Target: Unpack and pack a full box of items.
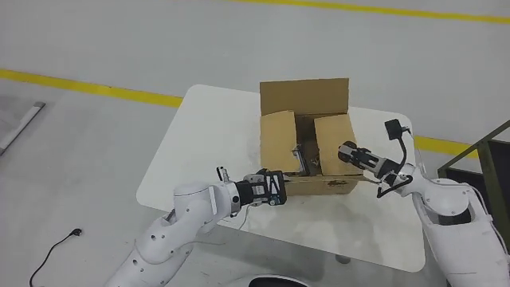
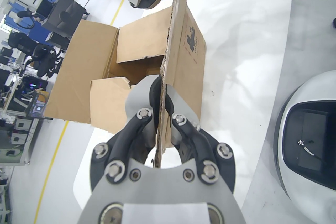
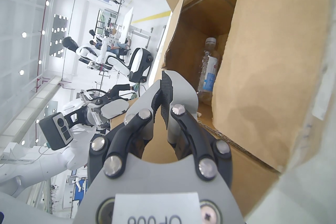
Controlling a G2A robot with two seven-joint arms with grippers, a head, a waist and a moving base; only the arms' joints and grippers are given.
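Observation:
A brown cardboard box (image 1: 307,100) stands open on the white table (image 1: 207,143), its back flap upright and its two side flaps half folded in. My left gripper (image 2: 160,86) is shut on the box's near flap (image 2: 181,33), which stands on edge; the same gripper (image 1: 285,182) sits at the box's front left corner. Shut as well, my right gripper (image 3: 164,83) has its tips behind that flap (image 3: 173,25), over the box's right side (image 1: 343,153). A clear water bottle (image 3: 208,70) lies inside the box.
The table's left half and front strip are bare. A dark green rack (image 1: 494,159) stands just off the table's right side. Yellow lines (image 1: 80,86) cross the floor, and a black cable (image 1: 56,247) lies on it to the left.

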